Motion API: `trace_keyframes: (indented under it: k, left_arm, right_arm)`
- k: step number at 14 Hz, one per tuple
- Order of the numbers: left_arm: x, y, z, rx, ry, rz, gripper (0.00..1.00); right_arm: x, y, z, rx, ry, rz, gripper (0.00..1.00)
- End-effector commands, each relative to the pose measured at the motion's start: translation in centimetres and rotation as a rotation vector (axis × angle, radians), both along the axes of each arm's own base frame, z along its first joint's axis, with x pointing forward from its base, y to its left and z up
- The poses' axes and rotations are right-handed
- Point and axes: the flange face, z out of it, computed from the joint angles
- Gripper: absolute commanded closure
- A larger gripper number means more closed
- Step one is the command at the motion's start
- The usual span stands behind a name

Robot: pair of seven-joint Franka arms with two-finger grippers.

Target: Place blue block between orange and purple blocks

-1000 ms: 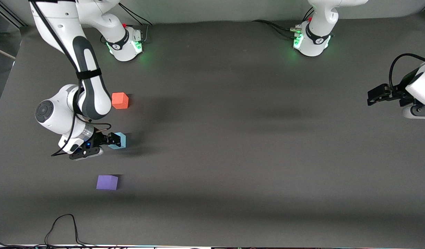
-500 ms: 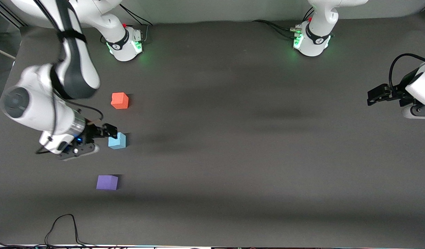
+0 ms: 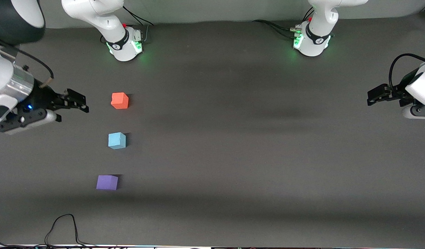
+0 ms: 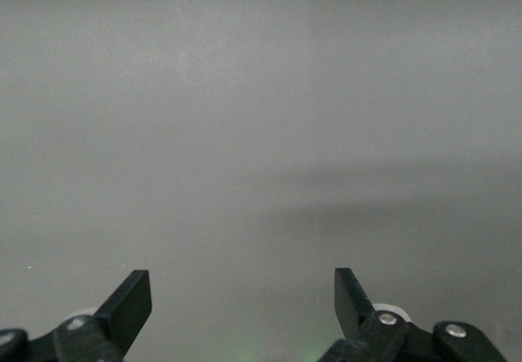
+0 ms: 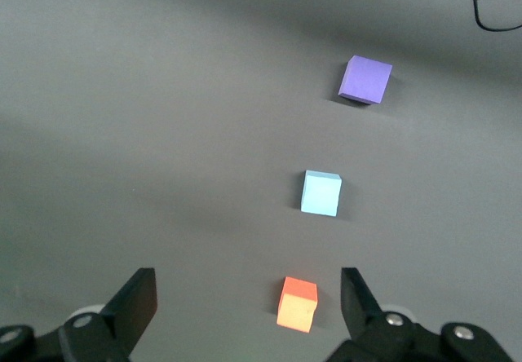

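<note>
The light blue block (image 3: 117,140) rests on the dark table between the orange block (image 3: 120,100) and the purple block (image 3: 107,182), in a rough line. The right wrist view shows all three: orange (image 5: 297,303), blue (image 5: 321,192), purple (image 5: 365,79). My right gripper (image 3: 79,103) is open and empty, raised over the table at the right arm's end, apart from the blocks. My left gripper (image 3: 373,97) is open and empty at the left arm's end, where that arm waits; its wrist view shows only bare grey surface between the fingers (image 4: 130,301).
The two arm bases (image 3: 124,43) (image 3: 311,41) stand along the table's edge farthest from the front camera. A black cable (image 3: 62,226) loops on the table near the front edge, nearer the camera than the purple block.
My right gripper left the blue block, rose and drew away toward the right arm's end of the table. The blue block stayed in place. The left arm has not moved.
</note>
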Motion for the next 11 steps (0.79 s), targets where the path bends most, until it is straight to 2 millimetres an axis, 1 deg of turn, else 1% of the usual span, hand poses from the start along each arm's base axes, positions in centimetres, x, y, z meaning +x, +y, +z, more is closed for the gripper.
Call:
trace_keyframes:
  k: [1, 5, 7, 9, 11]
  left_arm:
    - [0.1, -0.3, 0.4, 0.012, -0.012, -0.008, 0.00]
    - [0.1, -0.2, 0.4, 0.014, -0.012, -0.008, 0.00]
    - [0.2, -0.2, 0.4, 0.014, -0.010, -0.008, 0.00]
    - [0.2, -0.3, 0.4, 0.012, -0.010, -0.008, 0.00]
    - [0.1, -0.3, 0.4, 0.012, -0.012, -0.008, 0.00]
  right_arm:
    - [-1.0, -0.5, -0.7, -0.029, 0.026, -0.002, 0.00]
    - [-2.1, -1.5, -3.0, -0.040, 0.010, -0.013, 0.00]
    - [-2.3, -2.2, -3.6, -0.042, 0.016, -0.026, 0.00]
    - [-2.3, -2.8, -3.8, -0.041, 0.012, -0.037, 0.00]
    - [-2.4, -2.6, -3.6, -0.040, 0.022, -0.045, 0.00]
